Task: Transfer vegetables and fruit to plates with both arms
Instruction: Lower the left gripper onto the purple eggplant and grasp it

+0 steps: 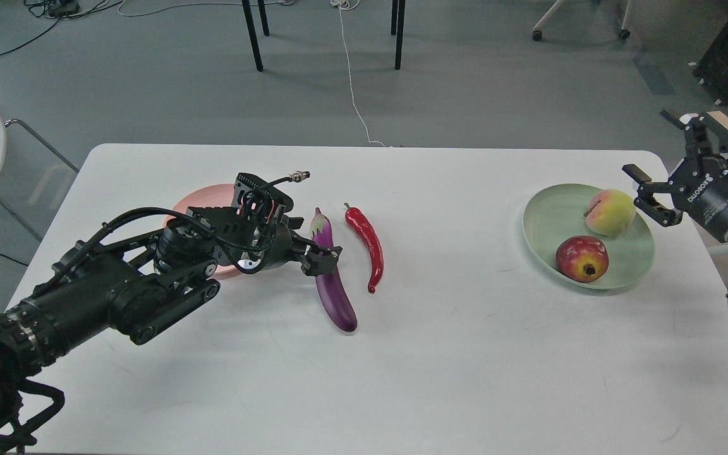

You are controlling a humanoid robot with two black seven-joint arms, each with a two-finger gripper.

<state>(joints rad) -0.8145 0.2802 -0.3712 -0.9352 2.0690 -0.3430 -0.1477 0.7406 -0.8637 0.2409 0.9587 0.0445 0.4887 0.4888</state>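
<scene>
two plates: the green plate (544, 218) holds one peach (610, 212) and one pomegranate (582, 258); left of it lie one chili (369, 243) and one eggplant (332, 287), with the left gripper (321, 258) at its middle, grip unclear. the right gripper (670, 167) gapes empty beside the plate.

pink plate (203, 193) mostly behind left arm, right arm cut off, perhaps its elbow

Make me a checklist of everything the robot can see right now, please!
Surface: white table, mostly bare.
Job's things: eggplant and red chili pepper lie side by side on the table; peach and pomegranate sit in the green plate; pink plate mostly hidden behind the left arm.
Clutter: nothing seen.
Grippers: left claw at the eggplant's middle, grip unclear; right claw open beside the peach.
Cables: white cord on the floor.
Surroundings: grey floor, chair legs.
</scene>
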